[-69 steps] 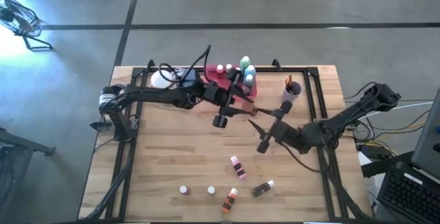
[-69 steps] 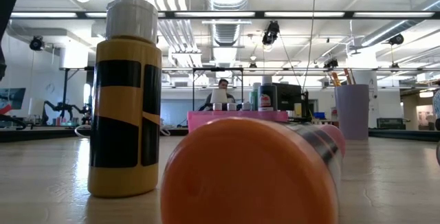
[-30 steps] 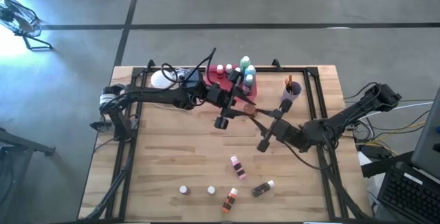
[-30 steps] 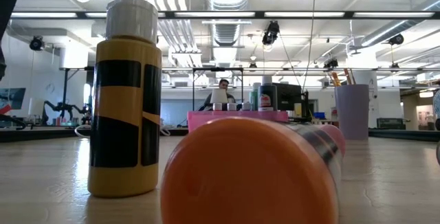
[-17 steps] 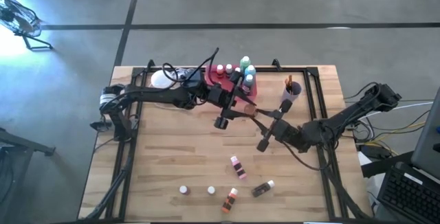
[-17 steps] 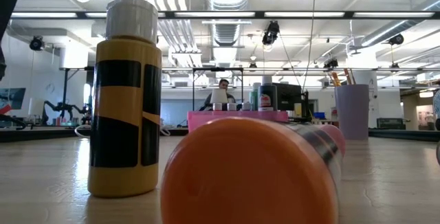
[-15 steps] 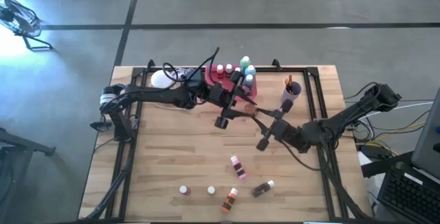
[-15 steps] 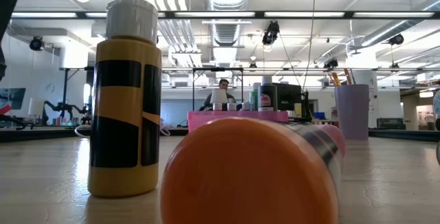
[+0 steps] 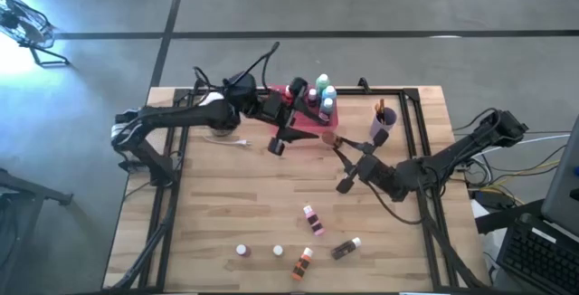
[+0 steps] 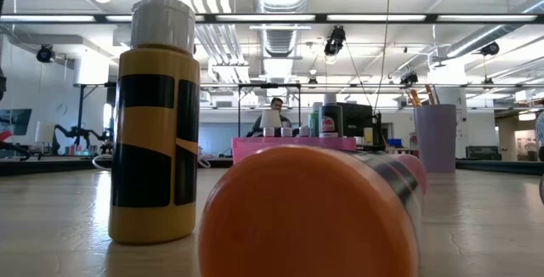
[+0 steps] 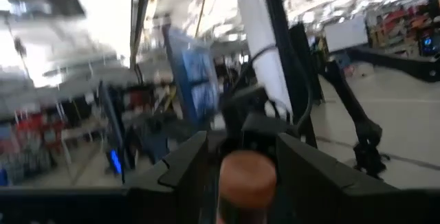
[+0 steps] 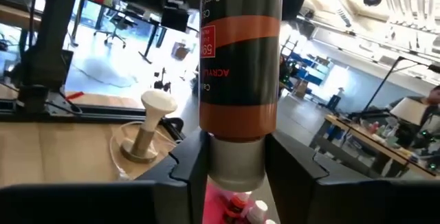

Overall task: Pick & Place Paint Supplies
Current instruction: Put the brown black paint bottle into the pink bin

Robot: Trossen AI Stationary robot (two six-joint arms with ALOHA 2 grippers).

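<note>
A brown paint bottle (image 9: 328,137) with an orange band and a white cap hangs above the table's middle, in front of the pink tray (image 9: 291,114). My right gripper (image 9: 336,147) is shut on it. My left gripper (image 9: 310,132) is open. Its fingers (image 11: 185,176) stand just short of the bottle's brown bottom end (image 11: 247,176). Several small bottles stand in the tray. More lie loose near the table's front edge, such as a pink one (image 9: 313,220) and an orange one (image 9: 302,261). My right gripper pinches the bottle's white cap (image 12: 236,161) between its two fingers (image 12: 185,172). The fingers come about level from the table's right near side and lie across the upright bottle. The bottle (image 12: 240,59) sticks up above the fingers, cap down, clear of the table.
A purple cup (image 9: 383,118) with brushes stands right of the tray. A white lamp (image 9: 210,103) with a cord lies at the far left under my left arm. In the low view a yellow-and-black bottle (image 10: 157,132) stands beside a lying orange one (image 10: 310,213). A black frame rims the table.
My left gripper has drawn back from the bottle toward the table's left and far edges. The brown bottle has stayed where it was, at my right gripper.
</note>
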